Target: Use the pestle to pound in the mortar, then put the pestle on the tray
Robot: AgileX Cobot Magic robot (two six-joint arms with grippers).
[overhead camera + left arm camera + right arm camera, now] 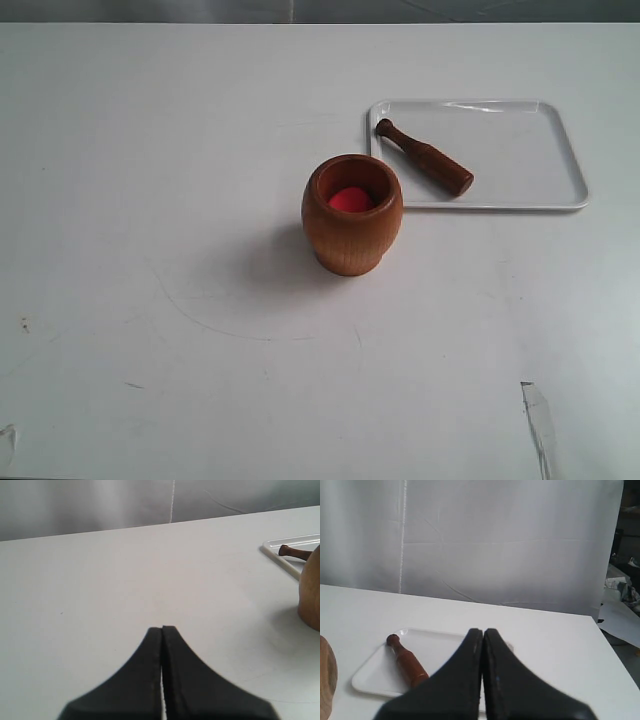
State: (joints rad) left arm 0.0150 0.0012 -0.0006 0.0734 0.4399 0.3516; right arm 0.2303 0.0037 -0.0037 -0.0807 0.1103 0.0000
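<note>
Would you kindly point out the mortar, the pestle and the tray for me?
mortar (351, 240): exterior view, front of its outer wooden wall.
pestle (425, 157): exterior view, middle of its shaft.
tray (520, 150): exterior view, bare floor beside the pestle.

No readable txt, labels or nos. anywhere (all surfaces plain).

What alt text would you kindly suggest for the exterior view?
A reddish-brown wooden mortar holding a red ball stands on a white table; just beyond it to the right, a dark brown pestle lies diagonally on a white tray.
</note>
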